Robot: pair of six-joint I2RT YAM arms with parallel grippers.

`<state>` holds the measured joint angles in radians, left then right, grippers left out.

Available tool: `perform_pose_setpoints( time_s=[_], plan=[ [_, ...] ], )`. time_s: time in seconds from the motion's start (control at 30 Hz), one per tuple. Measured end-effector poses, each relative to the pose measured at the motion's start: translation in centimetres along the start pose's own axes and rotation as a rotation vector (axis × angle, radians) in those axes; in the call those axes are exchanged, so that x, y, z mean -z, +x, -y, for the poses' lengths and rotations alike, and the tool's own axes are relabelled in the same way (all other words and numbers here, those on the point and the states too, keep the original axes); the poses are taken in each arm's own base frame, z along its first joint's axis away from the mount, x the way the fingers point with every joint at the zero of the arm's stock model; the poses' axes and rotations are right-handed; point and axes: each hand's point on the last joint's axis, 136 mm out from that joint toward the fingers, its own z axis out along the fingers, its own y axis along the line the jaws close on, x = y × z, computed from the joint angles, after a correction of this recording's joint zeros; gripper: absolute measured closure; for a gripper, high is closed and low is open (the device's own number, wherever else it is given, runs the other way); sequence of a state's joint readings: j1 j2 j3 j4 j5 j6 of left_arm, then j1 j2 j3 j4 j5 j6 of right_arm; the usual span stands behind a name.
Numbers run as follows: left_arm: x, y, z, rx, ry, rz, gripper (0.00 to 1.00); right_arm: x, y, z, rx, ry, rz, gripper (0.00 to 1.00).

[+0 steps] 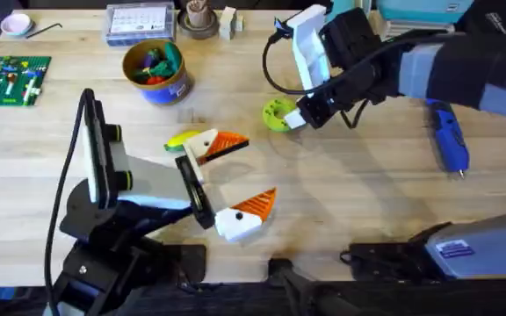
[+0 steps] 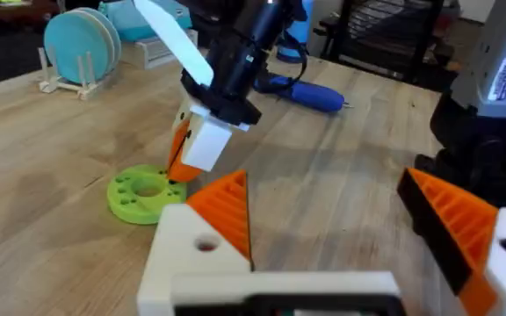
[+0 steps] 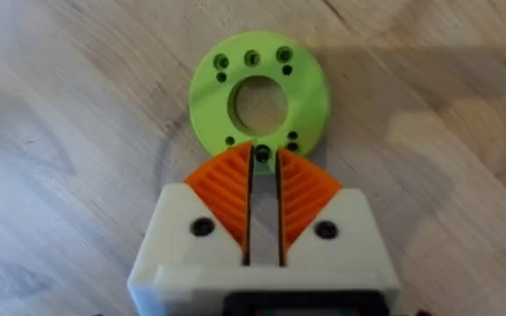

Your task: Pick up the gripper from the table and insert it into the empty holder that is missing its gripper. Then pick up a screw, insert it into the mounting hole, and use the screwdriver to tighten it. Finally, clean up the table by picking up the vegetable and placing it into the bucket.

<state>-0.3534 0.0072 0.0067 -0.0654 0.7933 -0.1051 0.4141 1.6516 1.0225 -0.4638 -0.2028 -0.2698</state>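
Note:
My right gripper [image 1: 293, 119] reaches in over the edge of the green round disc with holes [image 3: 258, 95]. Its orange pads [image 3: 227, 189] stand a thin gap apart, with nothing held between them. My left gripper [image 1: 260, 168] is held above the table [image 1: 358, 193], open wide. Both its white blocks carry orange ribbed wedges [image 2: 225, 209], so I cannot tell the holder from the other finger. The yellow vegetable [image 1: 181, 139] with its green end lies beside the far finger. The blue bucket [image 1: 155, 72] stands behind it. The blue screwdriver [image 1: 451, 140] lies at the right.
A green brick plate [image 1: 11, 79] lies at the far left. A clear parts box [image 1: 139, 22], a grey-brown cup [image 1: 198, 19] and a pink bowl [image 1: 16, 25] line the back edge. A grey device [image 1: 477, 246] sits at the front right.

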Motion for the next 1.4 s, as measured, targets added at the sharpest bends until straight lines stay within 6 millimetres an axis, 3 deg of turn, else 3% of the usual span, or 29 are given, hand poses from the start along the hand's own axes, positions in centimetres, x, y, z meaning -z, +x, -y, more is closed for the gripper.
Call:
perform_pose_setpoints(
  time_s=[0.13,0.2,0.27,0.67,1.03,1.27,1.4],
  plan=[
    [0.0,0.0,0.0,0.0,0.0,0.0,0.008,0.0,0.0,0.0,0.0,0.0,0.0,0.819],
    [0.0,0.0,0.0,0.0,0.0,0.0,0.008,0.0,0.0,0.0,-0.002,0.0,0.0,0.967],
    [0.0,0.0,0.0,0.0,0.0,0.0,0.008,0.0,0.0,0.0,0.0,0.0,-0.001,0.992],
    [0.0,0.0,0.0,0.0,0.0,0.0,0.008,0.3,0.1,-0.1,-0.001,-0.001,-0.003,0.994],
    [0.0,0.0,0.0,0.0,0.0,0.0,0.008,3.6,-1.4,-0.5,0.021,0.024,0.085,0.995],
    [0.0,0.0,0.0,0.0,0.0,0.0,0.007,4.4,-0.3,-1.0,0.005,0.007,0.023,0.995],
    [0.0,0.0,0.0,0.0,0.0,0.0,0.007,6.5,-1.9,-1.1,0.006,0.007,0.026,0.995]
  ],
)
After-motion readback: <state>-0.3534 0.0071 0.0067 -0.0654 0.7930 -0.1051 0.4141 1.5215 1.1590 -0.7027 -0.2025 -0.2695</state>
